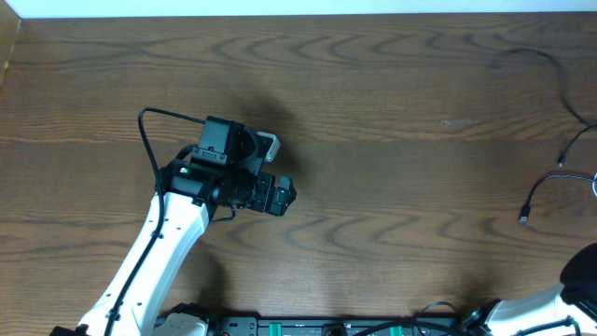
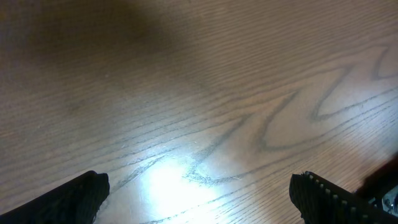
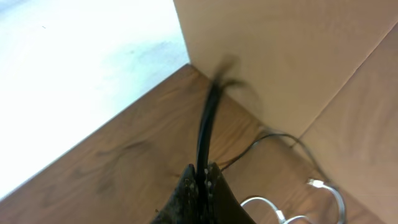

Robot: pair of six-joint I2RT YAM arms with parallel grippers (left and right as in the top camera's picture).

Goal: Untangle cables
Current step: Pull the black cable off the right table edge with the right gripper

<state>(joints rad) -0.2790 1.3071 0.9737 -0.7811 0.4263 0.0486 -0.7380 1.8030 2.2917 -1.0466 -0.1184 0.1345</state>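
In the right wrist view my right gripper (image 3: 204,174) is shut on a black cable (image 3: 207,124) that runs up and away from the fingertips. A white cable (image 3: 267,200) with a white plug end (image 3: 316,183) loops on the table just right of the gripper, and a thin black cable (image 3: 273,138) lies beyond it. Overhead, black cables (image 1: 550,65) and one with a small plug (image 1: 523,219) lie at the far right edge. My left gripper (image 2: 202,199) hangs open over bare wood near the table's middle (image 1: 280,196), far from the cables.
A cardboard wall (image 3: 280,56) stands close behind the cables at the table's right end. The wooden table (image 1: 392,140) stretches between the two arms. The right arm's base (image 1: 578,280) sits at the bottom right corner.
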